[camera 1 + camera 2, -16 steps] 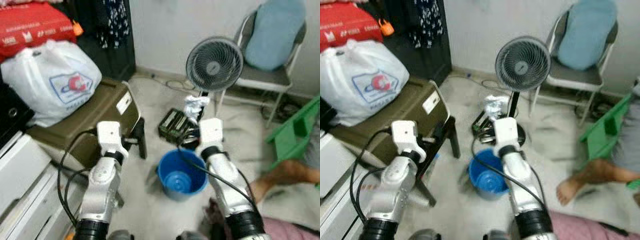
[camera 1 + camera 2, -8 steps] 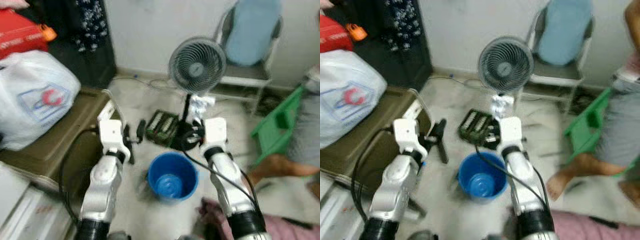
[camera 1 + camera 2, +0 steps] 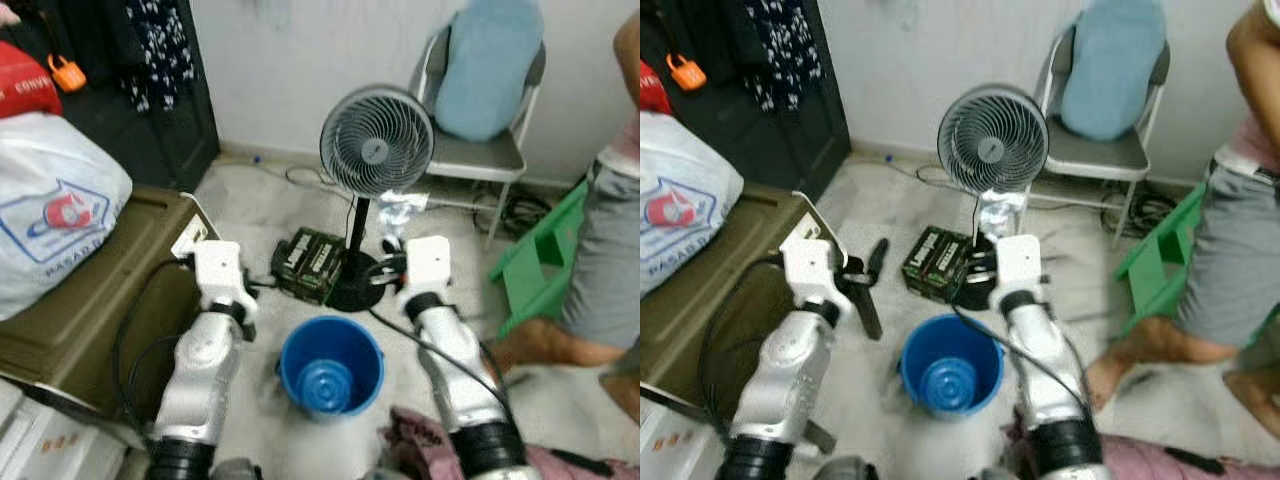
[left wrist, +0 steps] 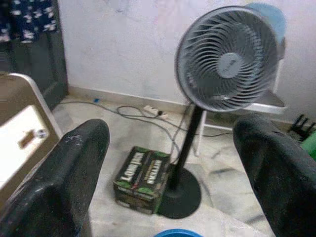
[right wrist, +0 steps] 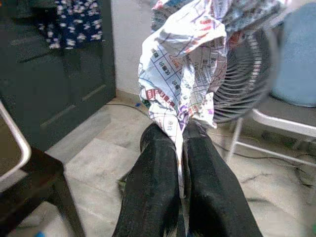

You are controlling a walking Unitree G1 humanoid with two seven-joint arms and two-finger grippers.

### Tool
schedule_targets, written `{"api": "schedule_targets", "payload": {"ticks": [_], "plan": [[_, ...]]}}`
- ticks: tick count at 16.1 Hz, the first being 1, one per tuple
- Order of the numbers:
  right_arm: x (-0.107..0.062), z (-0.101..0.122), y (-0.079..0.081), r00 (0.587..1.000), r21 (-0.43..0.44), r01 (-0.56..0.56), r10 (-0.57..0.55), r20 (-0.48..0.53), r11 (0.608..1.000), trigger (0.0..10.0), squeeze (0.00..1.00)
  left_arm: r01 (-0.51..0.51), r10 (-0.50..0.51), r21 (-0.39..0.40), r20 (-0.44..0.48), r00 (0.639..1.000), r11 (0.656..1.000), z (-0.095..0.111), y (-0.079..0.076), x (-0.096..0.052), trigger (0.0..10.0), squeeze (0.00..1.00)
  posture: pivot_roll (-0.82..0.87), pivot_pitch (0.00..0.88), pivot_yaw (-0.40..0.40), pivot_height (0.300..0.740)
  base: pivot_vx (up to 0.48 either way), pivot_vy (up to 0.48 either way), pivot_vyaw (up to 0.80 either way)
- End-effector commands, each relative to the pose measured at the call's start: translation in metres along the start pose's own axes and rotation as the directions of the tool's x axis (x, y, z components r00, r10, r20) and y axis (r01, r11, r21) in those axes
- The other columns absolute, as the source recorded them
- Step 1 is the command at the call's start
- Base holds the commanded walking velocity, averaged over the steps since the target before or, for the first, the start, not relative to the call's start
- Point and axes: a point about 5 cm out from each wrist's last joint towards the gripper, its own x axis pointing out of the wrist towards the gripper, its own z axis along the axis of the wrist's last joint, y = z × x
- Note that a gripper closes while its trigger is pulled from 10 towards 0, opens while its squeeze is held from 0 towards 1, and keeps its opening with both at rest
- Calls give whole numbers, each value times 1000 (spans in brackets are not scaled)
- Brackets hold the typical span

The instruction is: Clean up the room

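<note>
Crumpled printed paper is pinched between the two black fingers of the right hand, which holds it up in front of the standing fan, above and just behind the blue bucket. That bucket stands on the pale floor between the two silver arms; its inside shows only a round blue shape at the bottom, and I cannot tell whether that is a lid or part of the bucket. The left hand is open, fingers spread wide with nothing between them, hovering beside the olive-brown trunk. On top of the trunk rests a bulging white plastic bag with a red and blue logo. A dark green carton lies on the floor touching the fan's round base. Behind the fan a grey folding chair carries a light blue cushion. A person in grey shorts stands to the right, next to a green stool.
</note>
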Motion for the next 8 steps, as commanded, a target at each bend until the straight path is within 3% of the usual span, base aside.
{"api": "schedule_targets", "payload": {"ticks": [1, 8], "plan": [[4, 4, 3, 1000, -2, -13, 13, 10, 1000, 10000, 0, -11, 11, 1, 2, 1000, 1000, 2, 3, 1, 10000, 0, -47, 60, -26, 740, 262, 0, 0], [4, 4, 3, 1000, 3, -15, 15, 13, 1000, 10000, 0, -15, 15, -2, 3, 1000, 1000, 2, 4, 0, 10000, 0, -48, 53, -26, 740, 270, 0, 0]]}}
